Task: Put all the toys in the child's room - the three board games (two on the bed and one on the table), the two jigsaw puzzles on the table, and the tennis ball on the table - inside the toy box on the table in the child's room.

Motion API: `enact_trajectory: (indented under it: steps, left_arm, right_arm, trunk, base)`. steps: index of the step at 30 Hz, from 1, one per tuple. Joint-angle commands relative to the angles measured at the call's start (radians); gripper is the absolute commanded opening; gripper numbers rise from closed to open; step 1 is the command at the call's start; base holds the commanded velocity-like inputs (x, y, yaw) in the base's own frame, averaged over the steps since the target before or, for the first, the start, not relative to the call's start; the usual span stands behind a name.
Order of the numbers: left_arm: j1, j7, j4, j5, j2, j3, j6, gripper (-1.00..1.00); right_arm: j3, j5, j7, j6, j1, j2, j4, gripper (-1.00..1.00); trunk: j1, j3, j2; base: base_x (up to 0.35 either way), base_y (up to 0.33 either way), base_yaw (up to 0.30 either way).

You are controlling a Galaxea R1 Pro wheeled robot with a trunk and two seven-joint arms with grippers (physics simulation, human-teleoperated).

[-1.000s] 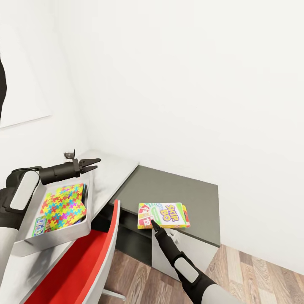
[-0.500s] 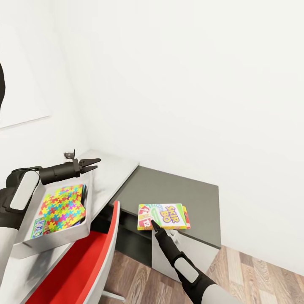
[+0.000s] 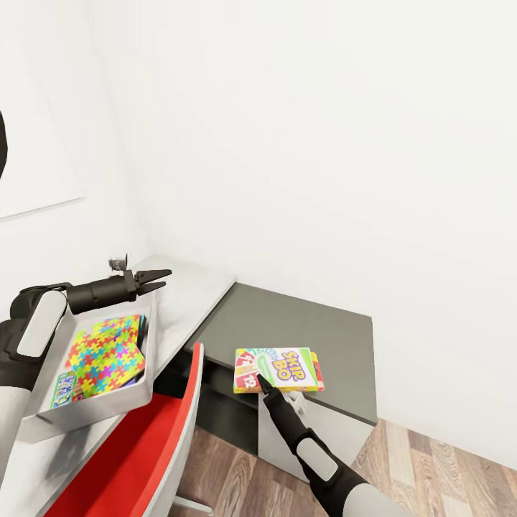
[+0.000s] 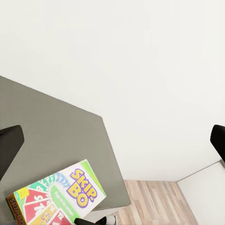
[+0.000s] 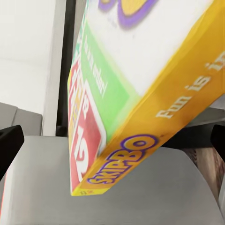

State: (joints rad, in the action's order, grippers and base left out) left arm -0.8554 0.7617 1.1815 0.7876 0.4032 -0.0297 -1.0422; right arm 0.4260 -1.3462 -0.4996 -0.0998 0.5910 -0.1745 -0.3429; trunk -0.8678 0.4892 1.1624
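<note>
Black right gripper (image 3: pixel 260 380) sits at near edge of the game box (image 3: pixel 278 369); fingers wide apart in wrist view, not pinching it. Box lies on the dark cabinet top (image 3: pixel 316 330). Left gripper (image 3: pixel 159 278) spread, above the tray (image 3: pixel 108 398) w/ puzzle (image 3: pixel 104 346) on desk (image 3: pixel 188 287).

Red chair (image 3: pixel 154 445) blocks the low gap between toy box (image 3: pixel 108 402) and board game (image 3: pixel 276 368), seemingly.

Domestic child's room: white walls, wood-plank floor (image 3: pixel 424 467), red chair (image 3: pixel 136 452), grey desk (image 3: pixel 183 301) holding a tray of jigsaw puzzles (image 3: pixel 104 348)
</note>
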Motion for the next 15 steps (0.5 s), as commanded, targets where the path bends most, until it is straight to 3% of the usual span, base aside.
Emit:
enact_trajectory:
  steps: [1,15]
  left_arm:
    - [-0.001,0.006,0.000,-0.004,0.000,-0.001,-0.004,1.00]
    - [0.000,0.006,0.001,-0.004,0.000,-0.001,-0.004,1.00]
  right_arm:
    - [0.008,-0.008,-0.003,-0.008,0.001,0.000,0.002,1.00]
    - [0.008,-0.008,-0.004,-0.008,0.002,0.000,0.002,1.00]
  trunk:
    - [0.000,0.001,0.001]
    - [0.000,0.001,0.001]
  base:
    - [0.000,0.000,0.000]
    - [0.033,0.000,0.000]
